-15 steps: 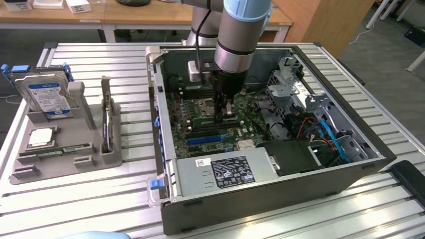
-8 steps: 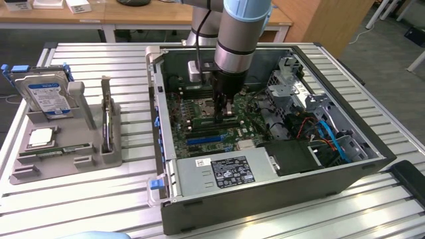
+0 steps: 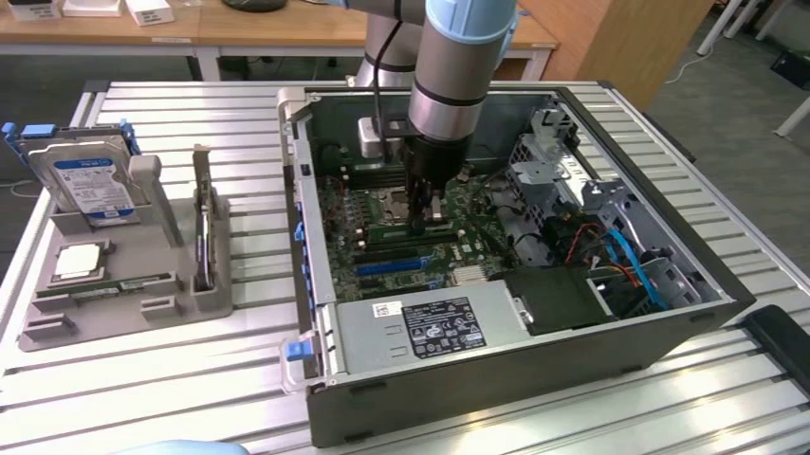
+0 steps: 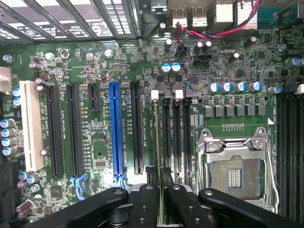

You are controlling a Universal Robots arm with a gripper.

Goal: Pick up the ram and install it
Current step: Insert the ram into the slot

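My gripper (image 3: 424, 220) reaches down into the open computer case, over the motherboard (image 3: 393, 246). In the wrist view the gripper (image 4: 159, 172) is shut on the ram (image 4: 157, 137), a thin green board seen edge-on between the black fingers (image 4: 150, 179). The ram stands upright along the memory slot that has a white latch (image 4: 154, 94) at its far end. Whether it is seated in that slot, I cannot tell. Dark empty memory slots (image 4: 178, 135) lie beside it, then the open CPU socket (image 4: 235, 175).
A grey tray (image 3: 165, 275) at the exterior view's left holds a hard drive (image 3: 89, 185), a silver CPU chip (image 3: 79, 259) and a green stick (image 3: 108, 286). Inside the case are the power supply (image 3: 431, 327) and a drive cage with cables (image 3: 620, 256).
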